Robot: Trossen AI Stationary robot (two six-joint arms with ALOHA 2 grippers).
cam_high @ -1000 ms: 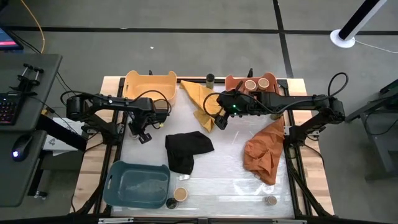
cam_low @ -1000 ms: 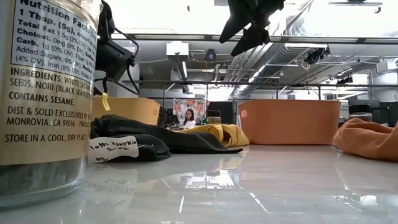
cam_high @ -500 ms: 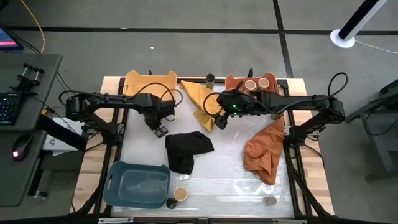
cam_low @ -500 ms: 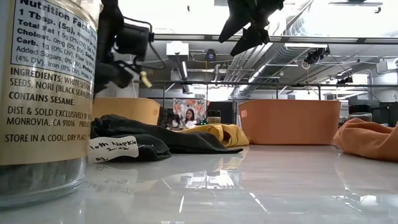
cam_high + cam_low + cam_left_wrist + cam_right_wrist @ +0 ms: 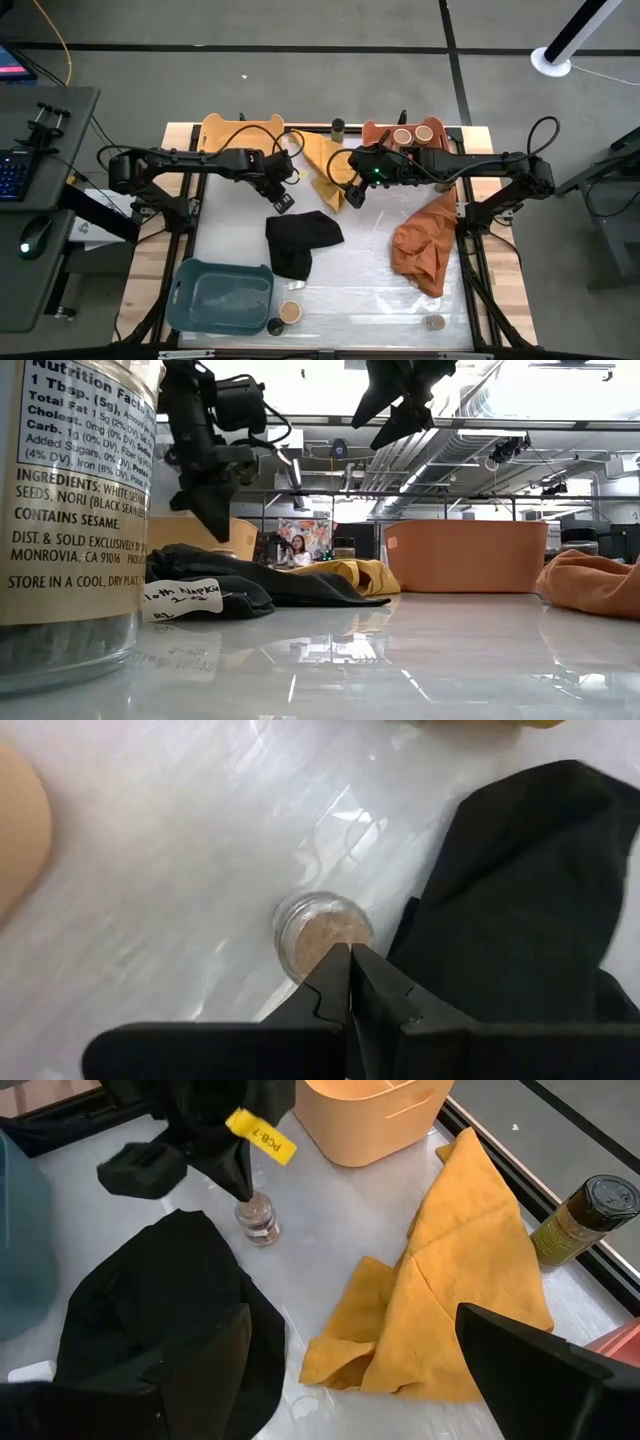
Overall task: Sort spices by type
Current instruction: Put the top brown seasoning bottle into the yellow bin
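Near the surface's middle, toward its far edge: left tool [image 5: 283, 201] hangs with its fingers clenched together, empty, tips pointing down just above a small spice jar [image 5: 322, 932].
Small spice jar: upright, long axis vertical, its mouth facing up with brownish content showing; it stands on the bare surface [image 5: 360, 285], just beside the black cloth [image 5: 300, 240] and near the yellow bin [image 5: 240, 135].
Right tool: [image 5: 352, 195] raised over the yellow cloth [image 5: 322, 160], fingers spread wide, grasping nothing.
Far edge: a dark-lidded bottle [image 5: 339, 127] stands upright between the yellow bin and the salmon bin [image 5: 382, 132].
Salmon bin: two tan-lidded jars [image 5: 413, 134] upright inside, lids up, close together.
Near edge: a tan-lidded jar [image 5: 290, 312] and a dark-lidded jar [image 5: 274, 326] stand just beside the blue bin [image 5: 220, 294]; another small jar [image 5: 434, 322] stands toward the near right corner.
Camera-side jar: a large jar [image 5: 70, 520] with a nutrition label fills the low view's left side, upright.
Obstacles: black cloth crumpled at the middle, touching or nearly touching the small spice jar; orange cloth [image 5: 425, 245] heaped on the right side.
Background: a person [image 5: 298, 550] shows far behind the surface.
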